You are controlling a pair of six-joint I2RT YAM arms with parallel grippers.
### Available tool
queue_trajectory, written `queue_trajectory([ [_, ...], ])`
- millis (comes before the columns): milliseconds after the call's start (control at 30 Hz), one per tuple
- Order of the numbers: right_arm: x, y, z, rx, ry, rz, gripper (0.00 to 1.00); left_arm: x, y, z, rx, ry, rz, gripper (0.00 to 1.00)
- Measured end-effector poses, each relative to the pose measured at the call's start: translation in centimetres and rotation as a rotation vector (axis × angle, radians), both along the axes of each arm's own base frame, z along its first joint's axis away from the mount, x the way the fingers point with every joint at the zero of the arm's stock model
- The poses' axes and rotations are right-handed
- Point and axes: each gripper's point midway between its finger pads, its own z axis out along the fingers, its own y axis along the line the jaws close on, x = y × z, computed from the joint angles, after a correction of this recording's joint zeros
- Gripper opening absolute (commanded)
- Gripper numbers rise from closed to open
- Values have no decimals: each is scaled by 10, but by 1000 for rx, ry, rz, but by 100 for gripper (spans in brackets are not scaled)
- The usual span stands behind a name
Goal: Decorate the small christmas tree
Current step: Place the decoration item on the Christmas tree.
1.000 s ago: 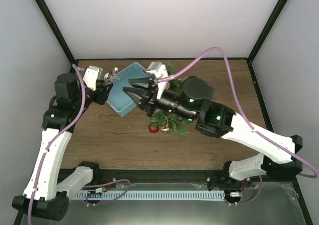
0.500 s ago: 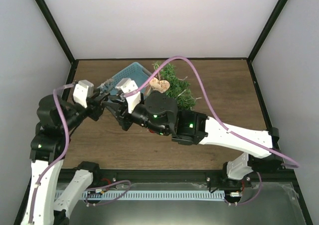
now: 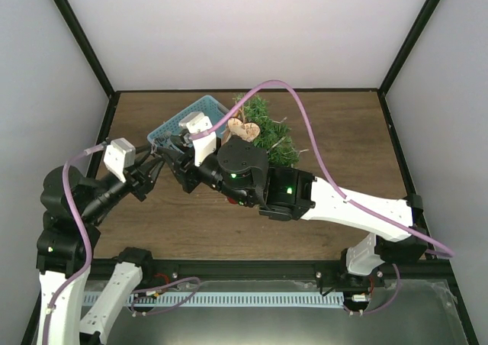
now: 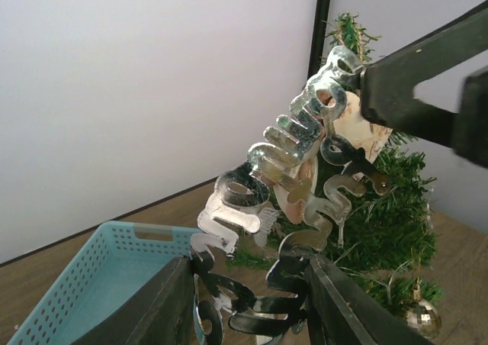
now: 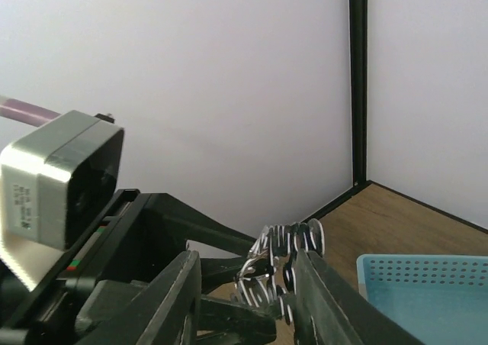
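The small christmas tree (image 3: 271, 131) stands at the back of the table, and a wooden heart (image 3: 244, 130) hangs on it. My left gripper (image 4: 250, 265) holds the lower end of a silver mirrored script ornament (image 4: 293, 143), which is lifted in front of the tree (image 4: 389, 223). My right gripper (image 5: 245, 257) reaches across from the right. Its jaws are open around the ornament's (image 5: 286, 269) upper end: one finger touches it and the other stands clear. In the top view the two grippers meet left of the tree, the left (image 3: 156, 169) and the right (image 3: 177, 163).
A light-blue perforated basket (image 3: 174, 124) sits just behind the grippers, left of the tree, and shows in both wrist views (image 4: 91, 276) (image 5: 427, 291). A gold bauble (image 4: 418, 318) hangs low on the tree. Black frame posts (image 5: 357, 78) and white walls close in the back.
The left arm has drawn back toward the near left with the ornament. The right gripper has swung left off the tree and basket to meet it, and its jaws have widened slightly.
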Motion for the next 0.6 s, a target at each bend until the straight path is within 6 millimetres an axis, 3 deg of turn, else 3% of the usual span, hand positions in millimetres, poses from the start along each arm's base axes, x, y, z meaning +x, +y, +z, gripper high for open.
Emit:
queue_trajectory([
  [233,3,3,-6,-17,-5,-16,33,-3,-2,0,-1,-2,-15,41],
  [367,3,5,-7,-18,-6,-12,38,-5,-3,1,-1,-5,-21,41],
  [600,2,6,-5,-11,-6,-4,37,-9,-2,2,-1,-12,-21,41],
])
